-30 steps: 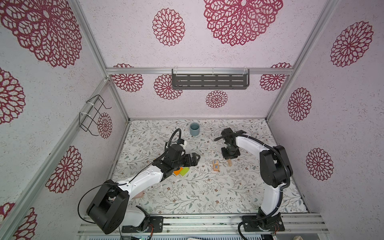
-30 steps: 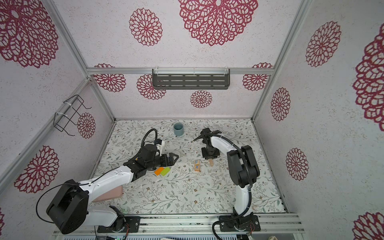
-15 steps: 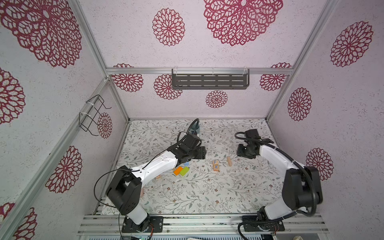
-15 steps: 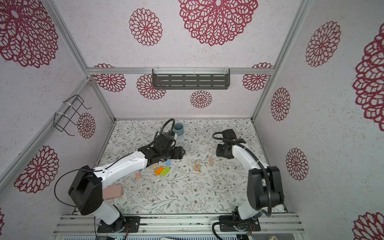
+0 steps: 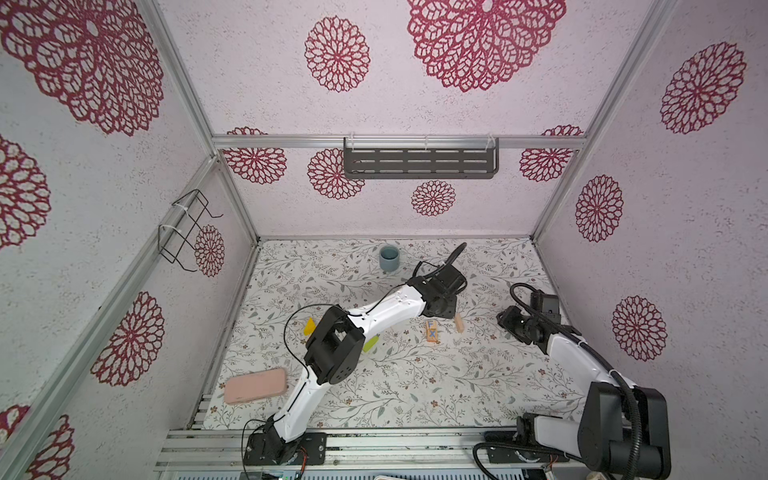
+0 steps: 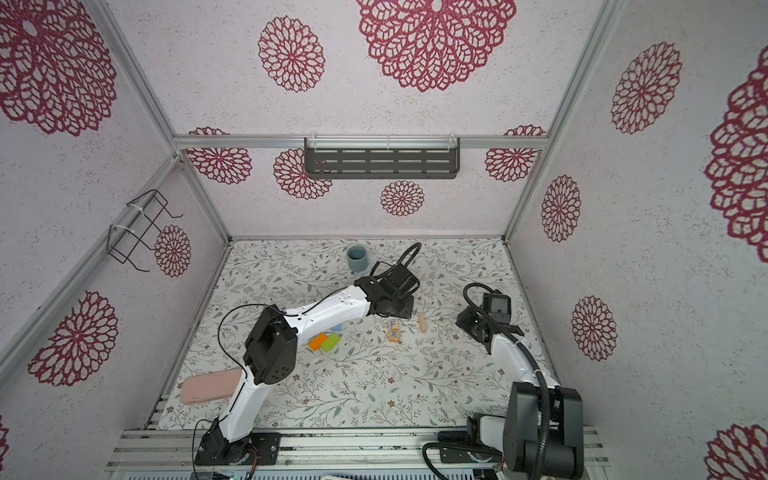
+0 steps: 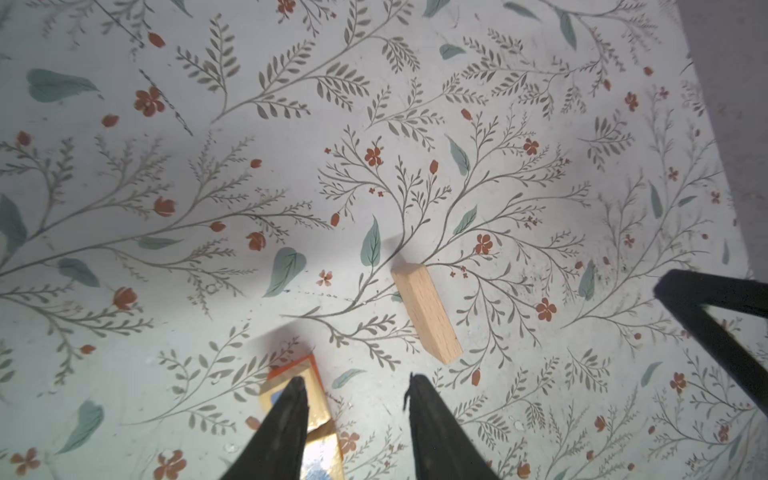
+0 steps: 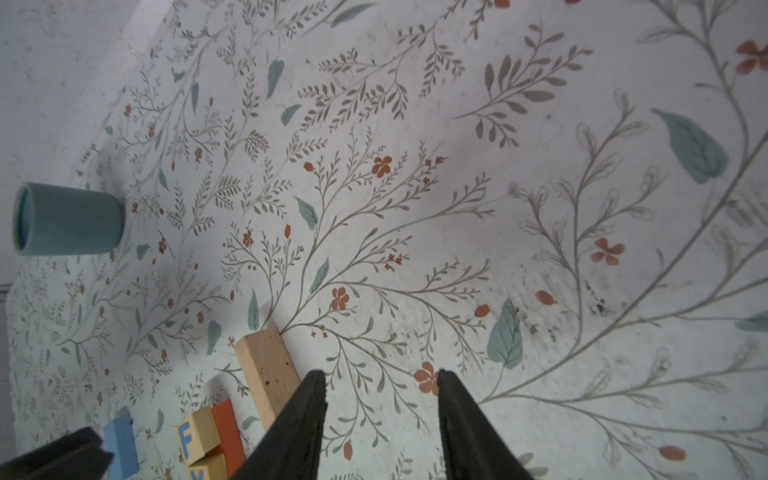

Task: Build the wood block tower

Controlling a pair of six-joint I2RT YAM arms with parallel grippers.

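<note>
We find the left gripper [image 5: 448, 311] stretched across the middle of the flowered mat [image 5: 415, 386], pointing down just behind the tan block [image 5: 458, 323] and the letter cubes [image 5: 432, 331]. In its wrist view the jaws stand partly apart with mat and part of the letter cubes showing between them. One finger [image 7: 286, 428] covers a corner of an orange-edged cube, and the tan block [image 7: 428, 313] lies flat just past the tips, touching neither.

The two letter cubes touch each other, F and X showing (stacked or side by side, we cannot tell). The tan block lies just beside them, apart.

The right gripper [image 5: 513, 323] hovers near the right wall [image 5: 602, 266], well apart from the blocks. Its jaws [image 8: 380, 374] are likewise parted and empty. In both top views a strip of mat runs between it and the tan block.

The remaining blocks sit on the left side. The orange block [image 6: 318, 341] and green block [image 6: 331, 342] lie side by side, and the blue block [image 6: 337, 327] is just behind them, partly under the left forearm. The yellow wedge [image 5: 308, 326] lies by the left elbow.

At the edges, we see the cup [image 5: 389, 257] near the back wall and the pink case [image 5: 255, 386] in the near-left corner. A wide band of mat runs from the blocks to the rail [image 5: 374, 436].
</note>
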